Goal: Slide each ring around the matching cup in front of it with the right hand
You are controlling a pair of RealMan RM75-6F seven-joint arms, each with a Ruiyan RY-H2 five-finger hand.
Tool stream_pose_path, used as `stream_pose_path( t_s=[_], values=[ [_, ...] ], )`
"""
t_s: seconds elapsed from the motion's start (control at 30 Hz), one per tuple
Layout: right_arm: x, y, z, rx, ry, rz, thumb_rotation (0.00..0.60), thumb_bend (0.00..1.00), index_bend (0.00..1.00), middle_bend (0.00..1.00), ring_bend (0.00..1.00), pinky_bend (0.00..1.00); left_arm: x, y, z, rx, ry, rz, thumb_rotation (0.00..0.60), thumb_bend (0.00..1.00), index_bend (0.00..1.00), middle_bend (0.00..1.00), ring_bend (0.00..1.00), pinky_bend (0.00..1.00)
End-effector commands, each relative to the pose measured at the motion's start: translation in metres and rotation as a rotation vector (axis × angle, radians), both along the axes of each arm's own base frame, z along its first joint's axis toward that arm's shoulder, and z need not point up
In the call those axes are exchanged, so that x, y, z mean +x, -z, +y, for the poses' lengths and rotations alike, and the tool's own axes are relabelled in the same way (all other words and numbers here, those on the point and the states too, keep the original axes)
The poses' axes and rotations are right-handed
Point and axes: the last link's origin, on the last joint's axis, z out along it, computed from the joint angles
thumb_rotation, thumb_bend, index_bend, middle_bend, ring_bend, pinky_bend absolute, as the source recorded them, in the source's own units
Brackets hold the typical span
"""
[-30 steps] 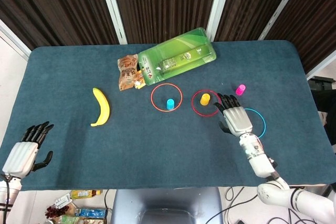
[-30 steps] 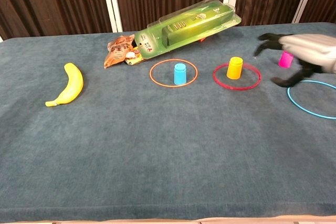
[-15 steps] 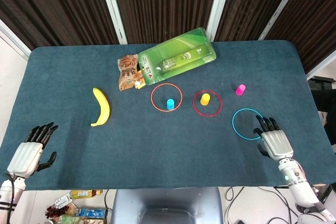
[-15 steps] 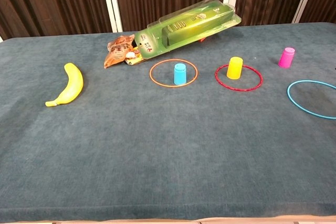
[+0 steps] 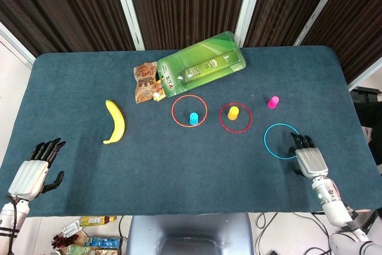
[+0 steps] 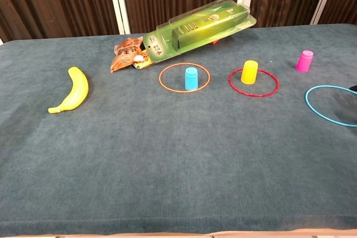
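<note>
A blue cup point(image 5: 193, 117) stands inside an orange ring point(image 5: 173, 111). A yellow cup point(image 5: 233, 112) stands inside a red ring point(image 5: 221, 119). A pink cup point(image 5: 273, 101) stands alone, with a light-blue ring point(image 5: 265, 138) lying nearer me, apart from it. My right hand point(image 5: 305, 158) lies flat and open at the near right, its fingertips point(image 5: 298, 141) at that ring's right rim. My left hand point(image 5: 36, 171) hangs open at the near left corner. The chest view shows the pink cup point(image 6: 304, 61), light-blue ring point(image 6: 306, 100), yellow cup point(image 6: 249, 72) and blue cup point(image 6: 191, 78).
A banana point(image 5: 113, 122) lies on the left of the blue table point(image 5: 179, 165). A green plastic package point(image 5: 200, 64) and a crumpled snack bag point(image 5: 146, 82) lie at the back, just behind the orange ring.
My right hand left the red ring, pulled back to the near right, and now lies with its fingertips at the light-blue ring. The red ring ended slightly further right around the yellow cup.
</note>
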Motion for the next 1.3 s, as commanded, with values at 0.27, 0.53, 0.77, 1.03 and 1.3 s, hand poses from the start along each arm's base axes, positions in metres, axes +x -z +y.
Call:
stream_pose_path(
  t_s=[0.27, 0.53, 0.77, 1.03, 1.3],
  values=[
    [0.0053, -0.0003, -0.0049, -0.02, -0.017, -0.03, 0.6, 0.48, 0.58, 0.04, 0.0, 0.0, -0.0001, -0.0005, -0.0013, 0.004, -0.002, -0.001, 0.6, 0.46, 0.0, 0.0, 0.0, 0.06],
    [0.0086, -0.0007, -0.0054, -0.023, -0.024, -0.038, 0.6, 0.48, 0.62, 0.05, 0.0, 0.0, -0.0005, -0.0013, -0.0009, 0.004, -0.003, -0.002, 0.6, 0.46, 0.0, 0.0, 0.0, 0.06],
    [0.0088, 0.0015, -0.0048, -0.017, -0.022, -0.034, 0.6, 0.48, 0.66, 0.06, 0.0, 0.0, 0.0004, -0.0011, -0.0014, 0.004, -0.002, -0.002, 0.6, 0.46, 0.0, 0.0, 0.0, 0.06],
    [0.0081, 0.0017, -0.0031, -0.015, -0.021, -0.029, 0.6, 0.48, 0.66, 0.06, 0.0, 0.0, -0.0001, -0.0012, -0.0013, 0.004, -0.003, 0.0, 0.6, 0.46, 0.0, 0.0, 0.0, 0.06],
    [0.0074, 0.0025, -0.0025, -0.015, -0.014, -0.035, 0.6, 0.48, 0.65, 0.06, 0.0, 0.0, 0.0, -0.0021, -0.002, 0.006, -0.004, -0.002, 0.6, 0.46, 0.0, 0.0, 0.0, 0.06]
  ],
)
